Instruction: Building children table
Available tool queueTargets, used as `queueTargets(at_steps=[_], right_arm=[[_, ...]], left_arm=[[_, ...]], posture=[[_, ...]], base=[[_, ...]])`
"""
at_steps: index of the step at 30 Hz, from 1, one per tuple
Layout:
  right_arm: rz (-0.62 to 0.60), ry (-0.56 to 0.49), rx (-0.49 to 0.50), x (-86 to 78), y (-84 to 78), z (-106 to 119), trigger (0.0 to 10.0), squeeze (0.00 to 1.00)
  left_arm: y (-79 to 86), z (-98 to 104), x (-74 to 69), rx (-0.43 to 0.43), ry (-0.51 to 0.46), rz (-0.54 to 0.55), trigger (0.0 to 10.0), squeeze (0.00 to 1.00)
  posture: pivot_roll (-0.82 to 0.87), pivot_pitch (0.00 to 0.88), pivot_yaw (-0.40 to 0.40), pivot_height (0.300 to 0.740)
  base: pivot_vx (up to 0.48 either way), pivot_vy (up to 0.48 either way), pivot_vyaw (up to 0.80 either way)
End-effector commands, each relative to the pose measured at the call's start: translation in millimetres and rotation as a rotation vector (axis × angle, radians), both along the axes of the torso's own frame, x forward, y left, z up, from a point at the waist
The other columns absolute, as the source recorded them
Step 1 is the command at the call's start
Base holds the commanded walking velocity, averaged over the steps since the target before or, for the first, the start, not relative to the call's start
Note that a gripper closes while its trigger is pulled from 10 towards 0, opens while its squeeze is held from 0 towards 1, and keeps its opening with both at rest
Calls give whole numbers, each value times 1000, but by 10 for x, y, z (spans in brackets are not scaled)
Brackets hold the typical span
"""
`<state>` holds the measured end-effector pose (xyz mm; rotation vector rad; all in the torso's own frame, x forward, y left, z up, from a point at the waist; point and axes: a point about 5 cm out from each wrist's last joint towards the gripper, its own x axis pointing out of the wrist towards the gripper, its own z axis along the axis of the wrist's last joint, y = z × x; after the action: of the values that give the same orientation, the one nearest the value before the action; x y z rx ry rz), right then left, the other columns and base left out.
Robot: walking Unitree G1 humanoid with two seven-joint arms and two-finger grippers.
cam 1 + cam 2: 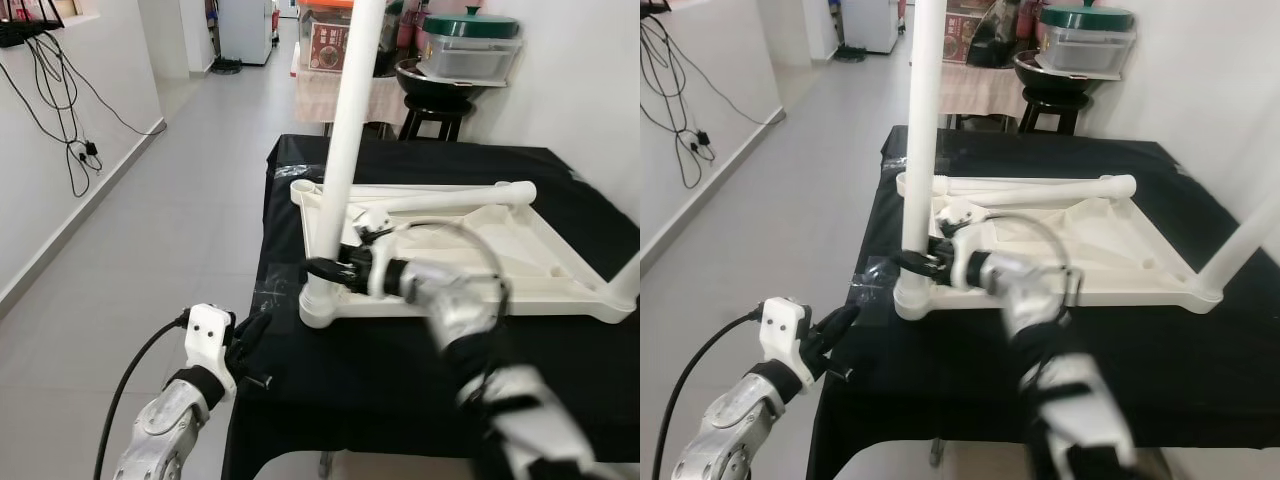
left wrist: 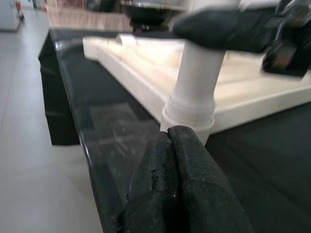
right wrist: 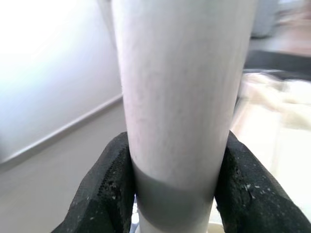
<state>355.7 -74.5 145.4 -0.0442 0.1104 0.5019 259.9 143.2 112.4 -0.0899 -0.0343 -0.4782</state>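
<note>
Right gripper (image 1: 325, 268) jaws clamp the upright leg (image 3: 182, 97) — left gripper (image 2: 170, 184) pressed together.

From the head I look forward and down through two eyes set side by side; both take in the black-covered table (image 1: 400, 390), the upturned white tabletop (image 1: 520, 260) on it and the corridor floor (image 1: 170, 230) to my left. My left wrist camera sits low beside the table edge, looking along the left claw (image 2: 170, 184) toward the upright leg (image 2: 194, 87), near. My right wrist camera faces that same leg, very close, between the right claw (image 3: 175, 194) fingers (image 3: 104, 194). All four views share this leg.
</note>
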Motion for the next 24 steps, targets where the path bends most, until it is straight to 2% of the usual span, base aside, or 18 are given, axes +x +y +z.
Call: queueTargets(at_steps=[1,4,9,15,16,17,18,19,20,21,22,24], right_arm=[[-161,77,-150,-4,-243,-266,0,0],[-143,71,-165,-30,-195,-267,0,0],[-149,85,-164,-37,-212,-276,0,0],[-216,73,-182,-82,-187,-264,0,0],[-213,83,-186,-81,-186,-267,6667,0],[-213,83,-186,-81,-186,-267,6667,0],[-210,89,-189,-81,-185,-269,10000,0],[-146,97,-147,-79,-143,-244,10000,1000],[-146,97,-147,-79,-143,-244,10000,1000],[-51,90,-92,-69,-95,-187,10000,1000],[-51,90,-92,-69,-95,-187,10000,1000],[100,70,-15,-44,-51,-70,10000,1000]], left_arm=[[41,-25,8,7,14,-6,10000,0],[61,-22,17,-2,12,5,10000,0],[67,-18,31,-4,6,17,10000,0],[54,-18,56,-3,5,12,10000,0],[53,-18,56,-4,5,12,10000,0],[53,-18,56,-4,5,12,10000,0],[52,-18,55,-5,5,13,10000,0],[50,-18,52,-6,5,12,10000,0],[50,-18,52,-6,5,12,10000,0],[46,-19,48,-6,5,12,10000,0],[46,-19,48,-6,5,12,10000,0],[39,-19,43,-7,5,10,10000,0]], posture=[[44,0,-62,740],[32,0,-54,740],[34,0,-61,740],[36,0,-62,740],[40,0,-63,740],[40,0,-63,740],[40,0,-63,740],[43,0,-65,740],[43,0,-65,740],[45,0,-63,740],[45,0,-63,740],[47,0,-63,740]], base=[[0,0,0],[0,0,0],[0,0,0],[0,0,0],[0,0,0],[0,0,0],[0,0,0],[0,0,0],[0,0,0],[0,0,0],[0,0,0],[0,0,0]])
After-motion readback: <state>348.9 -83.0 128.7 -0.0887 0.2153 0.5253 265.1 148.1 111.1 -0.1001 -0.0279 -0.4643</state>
